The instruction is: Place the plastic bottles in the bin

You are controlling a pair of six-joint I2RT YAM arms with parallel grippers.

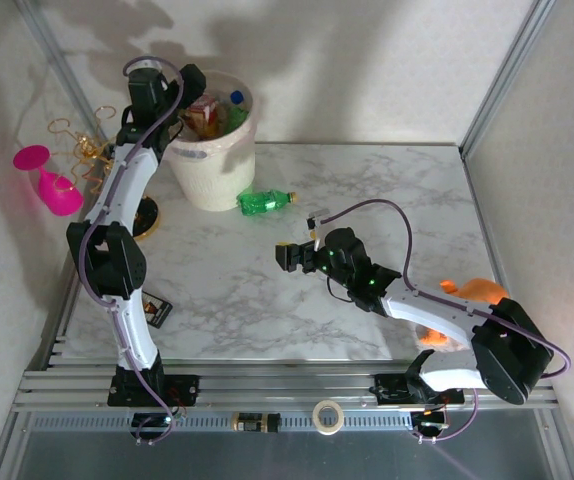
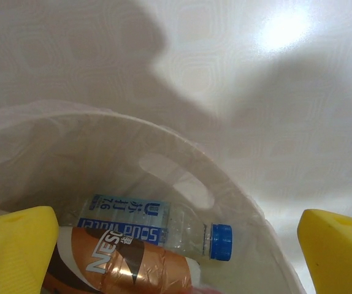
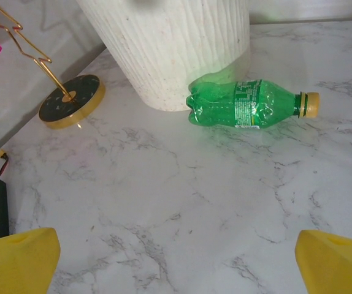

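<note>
On the table (image 1: 387,200), the bin (image 1: 212,170) holds a clear bottle (image 2: 164,226) and a copper-brown bottle (image 2: 121,263). A green bottle (image 3: 246,104) lies just beside the bin. The left tool (image 2: 176,251) hangs spread and empty over the bin. The right tool (image 3: 176,257), also spread, likely must reach the green bottle next.

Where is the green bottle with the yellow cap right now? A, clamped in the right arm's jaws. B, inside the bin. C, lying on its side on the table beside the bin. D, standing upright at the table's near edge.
C: the green bottle lies on its side on the marble table next to the bin.
</note>
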